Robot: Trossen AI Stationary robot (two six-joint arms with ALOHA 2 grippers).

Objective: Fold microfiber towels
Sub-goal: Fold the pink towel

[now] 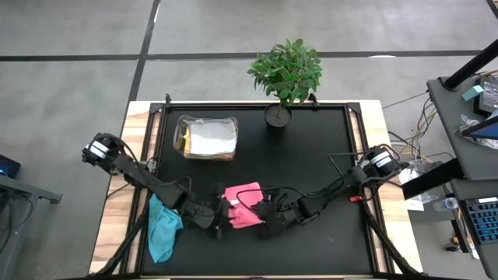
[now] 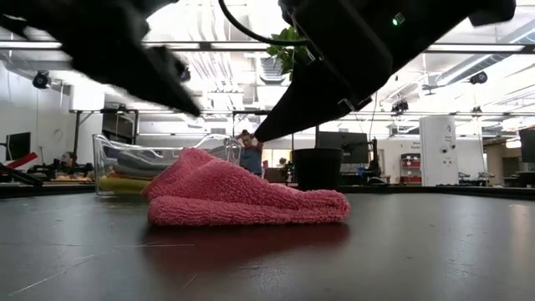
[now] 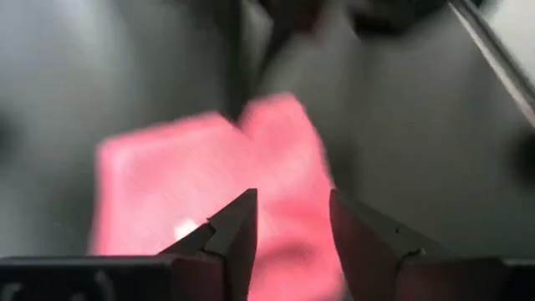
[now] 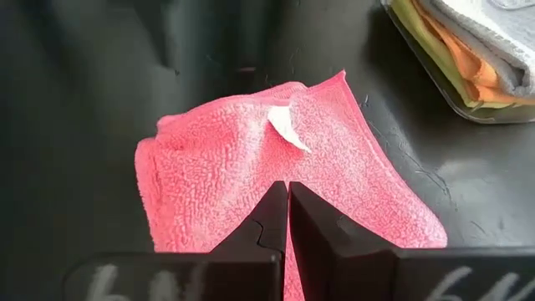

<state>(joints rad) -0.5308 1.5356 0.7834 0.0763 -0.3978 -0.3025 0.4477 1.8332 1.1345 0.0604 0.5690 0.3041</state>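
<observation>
A pink microfiber towel (image 1: 247, 194) lies folded on the dark table near its front middle, flat on its underside (image 2: 251, 209); a white tag (image 4: 288, 130) shows on top. My left gripper (image 3: 292, 201) hovers open just above the towel's left part (image 1: 222, 214), with nothing between its fingers. My right gripper (image 4: 288, 188) is shut and hangs over the towel from the right (image 1: 261, 214). In the low view its tip (image 2: 255, 138) stands clear above the cloth. A teal towel (image 1: 163, 225) lies crumpled at the front left.
A clear plastic box (image 1: 206, 138) at the back left holds folded towels, white on top of orange and yellow (image 4: 468, 71). A potted plant (image 1: 284, 78) stands at the far edge. The table's right half (image 1: 334, 179) is bare dark surface.
</observation>
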